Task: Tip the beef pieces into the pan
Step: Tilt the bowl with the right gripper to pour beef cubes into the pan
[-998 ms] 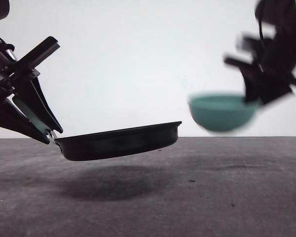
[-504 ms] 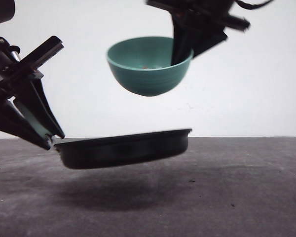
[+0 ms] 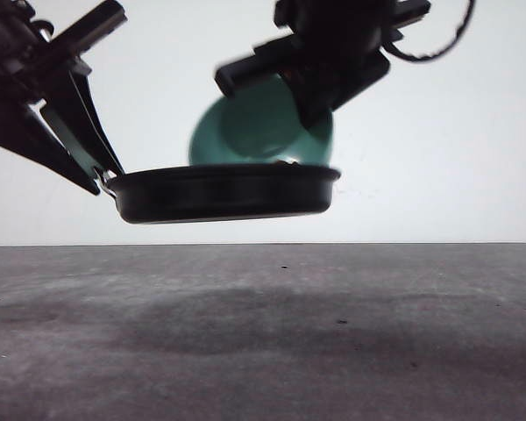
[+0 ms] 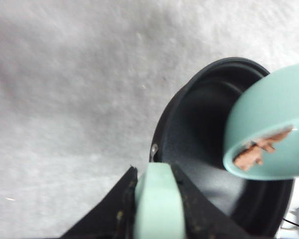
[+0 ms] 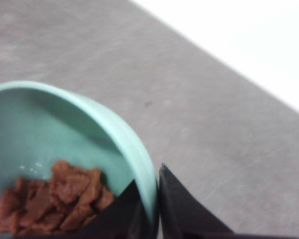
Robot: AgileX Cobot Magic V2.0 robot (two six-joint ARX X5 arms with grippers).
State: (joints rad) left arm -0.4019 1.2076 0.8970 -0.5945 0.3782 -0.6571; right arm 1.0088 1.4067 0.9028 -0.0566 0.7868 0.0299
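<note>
Black pan [image 3: 223, 193] held aloft, reddish-brown beef pieces [image 5: 50, 201] heaped in bowl

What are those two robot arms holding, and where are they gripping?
Left pincer clamps the pan by its mint-green handle; right pincer pinches the teal bowl by its rim.

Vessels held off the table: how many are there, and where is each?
2. The pan hangs level in the left gripper, jaws on its mint handle. The teal bowl, tipped over the pan, is pinched at its rim by the right gripper.
</note>
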